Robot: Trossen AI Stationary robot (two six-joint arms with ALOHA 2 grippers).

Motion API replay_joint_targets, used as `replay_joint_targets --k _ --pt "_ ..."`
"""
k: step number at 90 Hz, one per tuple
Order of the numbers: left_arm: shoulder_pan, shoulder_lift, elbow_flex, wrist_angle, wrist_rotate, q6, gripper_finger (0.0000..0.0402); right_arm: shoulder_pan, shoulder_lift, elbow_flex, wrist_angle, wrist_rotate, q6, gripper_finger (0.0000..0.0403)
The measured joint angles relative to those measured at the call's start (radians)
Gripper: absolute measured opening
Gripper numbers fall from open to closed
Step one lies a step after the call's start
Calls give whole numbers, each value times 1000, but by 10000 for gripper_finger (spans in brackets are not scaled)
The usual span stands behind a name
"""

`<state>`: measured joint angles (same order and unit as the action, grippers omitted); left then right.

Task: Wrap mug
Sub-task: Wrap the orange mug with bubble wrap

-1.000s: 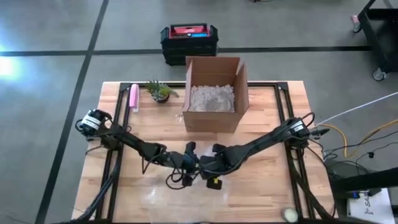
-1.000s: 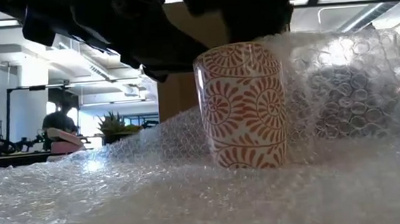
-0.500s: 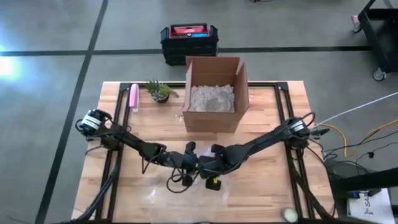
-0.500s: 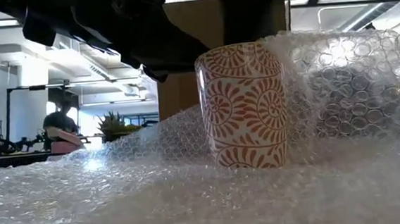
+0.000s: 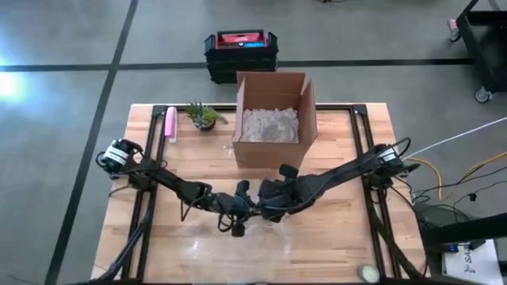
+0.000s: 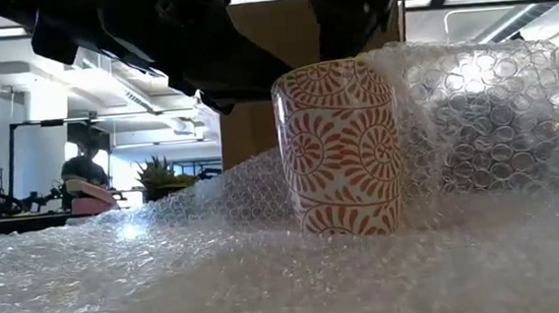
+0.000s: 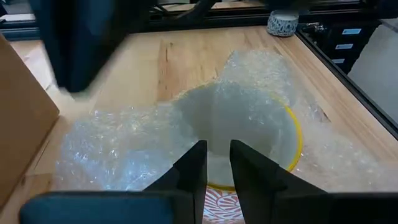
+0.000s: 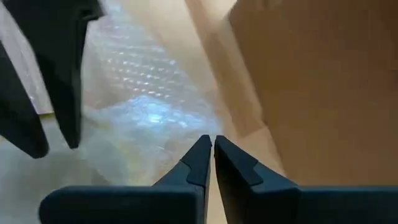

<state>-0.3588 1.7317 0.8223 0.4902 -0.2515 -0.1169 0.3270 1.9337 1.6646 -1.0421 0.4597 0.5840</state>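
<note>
An orange-and-white patterned mug (image 6: 343, 152) with a yellow rim stands upright on a sheet of bubble wrap (image 6: 120, 276). One flap of the wrap (image 6: 493, 112) rises beside the mug and goes over its rim into the mouth (image 7: 249, 124). My left gripper (image 7: 217, 152) (image 5: 238, 215) sits at the mug's mouth, its fingers nearly together. My right gripper (image 8: 211, 146) (image 6: 353, 8) hangs shut above the mug, with nothing between its fingers. My left gripper has its fingers closed to a narrow gap over the bubble wrap at the mug's rim (image 7: 217, 185). It comes slanting down from the table's left. The fingers hide the place of contact, so I cannot tell how much wrap they have. The mug stands upright on the sheet.
An open cardboard box (image 5: 273, 119) with filling stands just beyond the grippers. A small plant (image 5: 203, 115) and a pink object (image 5: 169, 124) are at the far left. A small cup (image 5: 367, 271) sits at the near right corner.
My right gripper has risen off the mug's mouth and drawn back toward the far edge and the box. The mug and my left gripper have kept still. The wrap flap stays draped over the rim.
</note>
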Motion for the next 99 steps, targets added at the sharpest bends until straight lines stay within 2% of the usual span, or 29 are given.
replay_joint_targets --k 13,35,72,87,99 --pt "0 0 0 0 0 0 58 8 25 0 23 -26 -18 7" --pt "0 0 0 -1 1 2 58 46 25 10 68 -178 -46 7" --pt "0 0 0 -1 0 1 58 84 57 4 157 -217 -43 7" --pt "0 0 1 2 0 -1 58 68 120 -18 162 -137 -21 7" --pt "0 1 1 3 0 0 58 62 157 -16 170 -145 -6 7"
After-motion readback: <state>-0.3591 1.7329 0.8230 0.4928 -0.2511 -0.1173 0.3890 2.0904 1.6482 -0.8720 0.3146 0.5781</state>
